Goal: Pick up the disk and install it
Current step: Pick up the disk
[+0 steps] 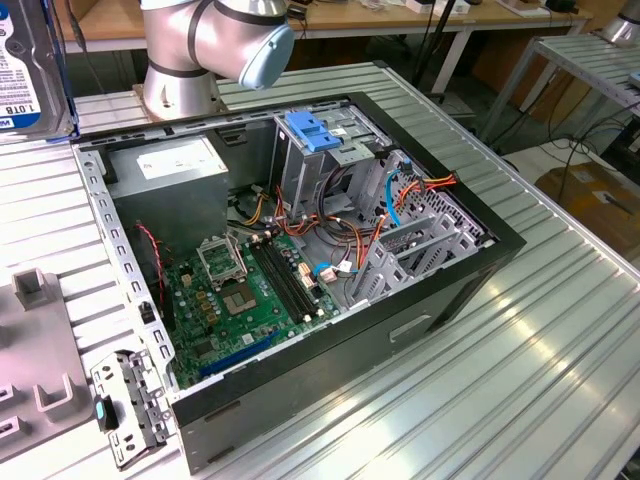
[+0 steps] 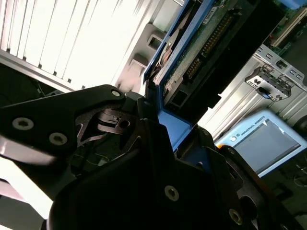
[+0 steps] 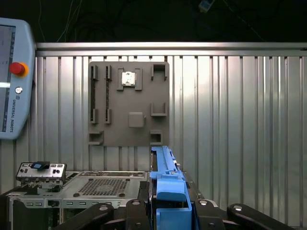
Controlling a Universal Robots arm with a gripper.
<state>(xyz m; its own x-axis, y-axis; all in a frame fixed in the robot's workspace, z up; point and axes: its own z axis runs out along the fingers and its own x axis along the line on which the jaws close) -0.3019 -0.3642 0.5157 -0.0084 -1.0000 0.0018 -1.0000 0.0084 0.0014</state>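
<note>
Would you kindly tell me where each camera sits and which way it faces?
Exterior view: off the arm, looking down into the open computer case; the arm's base shows, the disk at the exterior view's left edge.
First wrist view: on the arm, looking past the gripper onto the ribbed table and grey fixture plate.
Second wrist view: on the arm, close against the gripper, facing the disk's circuit-board side.
Both wrist views share the gripper shut on the disk.

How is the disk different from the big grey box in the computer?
The disk is held on edge in the gripper, outside the case; the grey box sits inside it. The disk has blue rails; the grey box has none. Both carry a label.
</note>
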